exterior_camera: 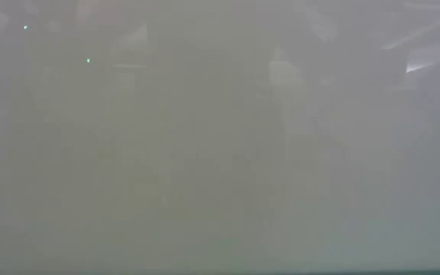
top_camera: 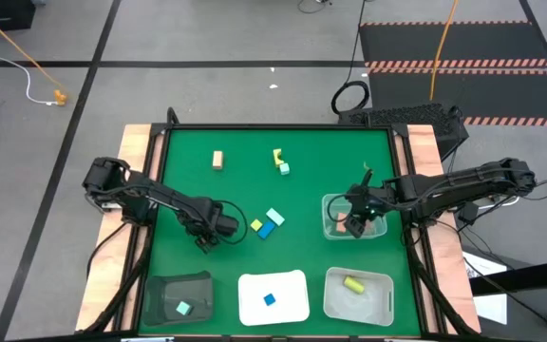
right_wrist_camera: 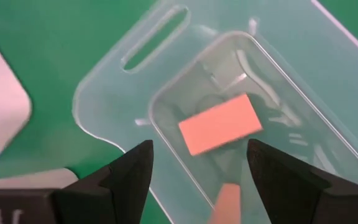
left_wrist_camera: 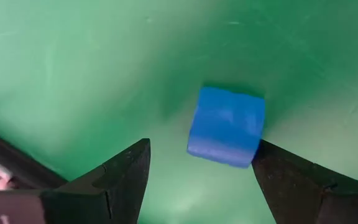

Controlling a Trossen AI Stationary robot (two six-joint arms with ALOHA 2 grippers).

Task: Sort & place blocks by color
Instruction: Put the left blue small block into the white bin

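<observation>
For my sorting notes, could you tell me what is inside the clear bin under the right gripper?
The clear bin holds a salmon-pink block lying flat; a second salmon-pink piece shows lower down, cut off at the picture's edge.

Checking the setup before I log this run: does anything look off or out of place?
One thing: the low view is a blank grey haze and shows nothing of the table. Otherwise the scene is orderly. The right gripper hangs with jaws open over the clear bin holding a salmon-pink block; the left gripper brackets a blue block, jaws open.

Even overhead light, high view sharp, soft short shadows under arms. Low view fully fogged, pale grey-green haze, nothing resolvable. Left wrist view soft-focus, green cast; right wrist view: glare streaks on clear bin point(right_wrist_camera: 241, 93).
</observation>
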